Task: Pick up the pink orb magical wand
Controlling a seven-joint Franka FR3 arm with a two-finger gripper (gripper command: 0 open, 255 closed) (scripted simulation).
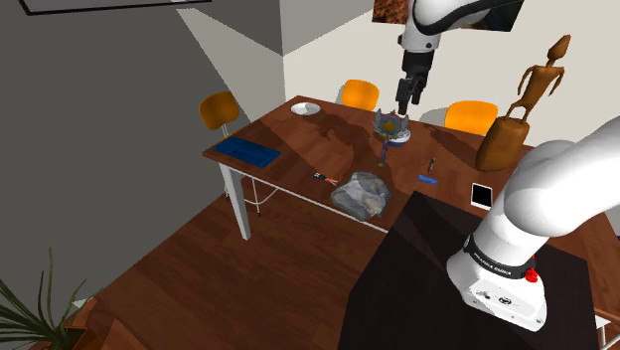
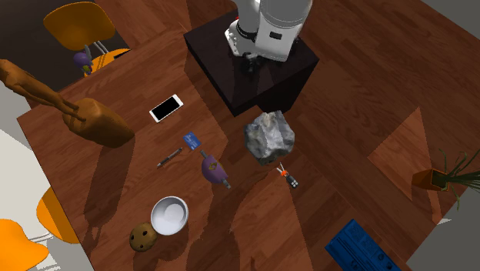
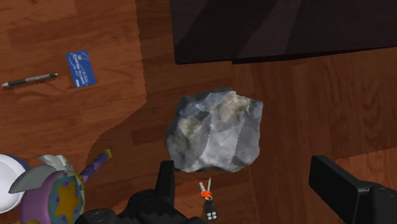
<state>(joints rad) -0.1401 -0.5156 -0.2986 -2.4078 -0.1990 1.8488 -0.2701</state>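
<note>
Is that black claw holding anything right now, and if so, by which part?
Nothing. The claw is open, its two fingers apart with nothing clasped between them; the wand sits untouched on the table.

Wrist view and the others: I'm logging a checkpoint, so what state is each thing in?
fingers: open, holding nothing
wand: lying on the table, not held
rock: resting on the table
keys: lying beside the rock
card: lying flat
pen: lying flat
bowl: upright, empty
</note>
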